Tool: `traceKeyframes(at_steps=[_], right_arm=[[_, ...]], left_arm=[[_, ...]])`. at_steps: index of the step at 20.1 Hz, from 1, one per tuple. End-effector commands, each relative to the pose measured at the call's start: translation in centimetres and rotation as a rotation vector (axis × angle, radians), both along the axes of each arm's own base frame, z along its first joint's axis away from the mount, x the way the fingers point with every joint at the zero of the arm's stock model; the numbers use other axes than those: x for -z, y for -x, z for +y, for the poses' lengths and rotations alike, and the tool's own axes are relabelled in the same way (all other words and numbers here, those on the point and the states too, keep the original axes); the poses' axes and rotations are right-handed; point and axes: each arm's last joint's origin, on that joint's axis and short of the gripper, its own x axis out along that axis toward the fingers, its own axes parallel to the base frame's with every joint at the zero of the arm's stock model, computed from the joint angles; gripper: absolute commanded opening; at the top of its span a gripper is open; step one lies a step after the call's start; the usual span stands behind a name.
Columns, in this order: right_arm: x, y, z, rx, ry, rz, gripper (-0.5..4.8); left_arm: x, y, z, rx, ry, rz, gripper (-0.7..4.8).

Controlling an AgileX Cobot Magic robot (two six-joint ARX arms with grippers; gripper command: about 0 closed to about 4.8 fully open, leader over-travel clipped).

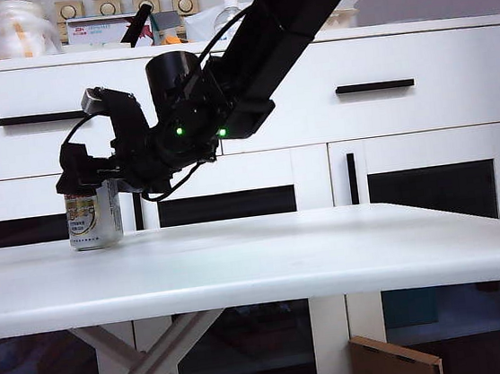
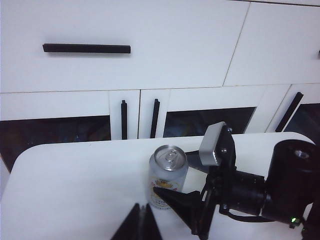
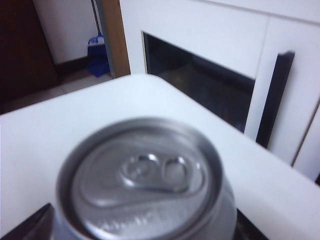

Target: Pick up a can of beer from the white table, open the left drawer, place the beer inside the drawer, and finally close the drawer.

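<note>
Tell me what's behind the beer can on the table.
Behind the beer can stands the white cabinet, its left drawer shut above dark glass doors. The open right gripper around the can hides part of the doors; the shut left gripper waits nearer the camera.

The right arm, a thick black jointed limb, slants down from the upper right of the exterior view across the middle, its wrist showing two green lights. Its black two-finger right gripper has its jaws spread wide. The left gripper shows only its dark fingertips, pressed together and pointing forward.
</note>
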Motion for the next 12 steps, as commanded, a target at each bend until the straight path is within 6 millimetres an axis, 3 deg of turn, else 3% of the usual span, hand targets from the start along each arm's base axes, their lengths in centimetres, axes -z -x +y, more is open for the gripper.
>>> traceKeyframes(at_steps=[1,8,11,12], right_arm=[[-0.01,0.04,0.23,-0.004,-0.016,-0.012,4.79],[0.50,0.07,0.39,-0.007,-0.013,-0.009,4.73],[0.72,0.32,0.68,-0.026,0.008,-0.035,1.87],[0.67,0.41,0.77,-0.031,0.024,-0.066,1.64]], left_arm=[[-0.33,0.09,-0.01,0.005,-0.002,-0.021,-0.06],[-0.32,0.09,-0.01,0.005,-0.002,-0.020,-0.06],[-0.32,0.09,-0.01,0.005,-0.002,-0.020,-0.06],[-0.32,0.09,-0.01,0.005,-0.002,-0.020,-0.06]])
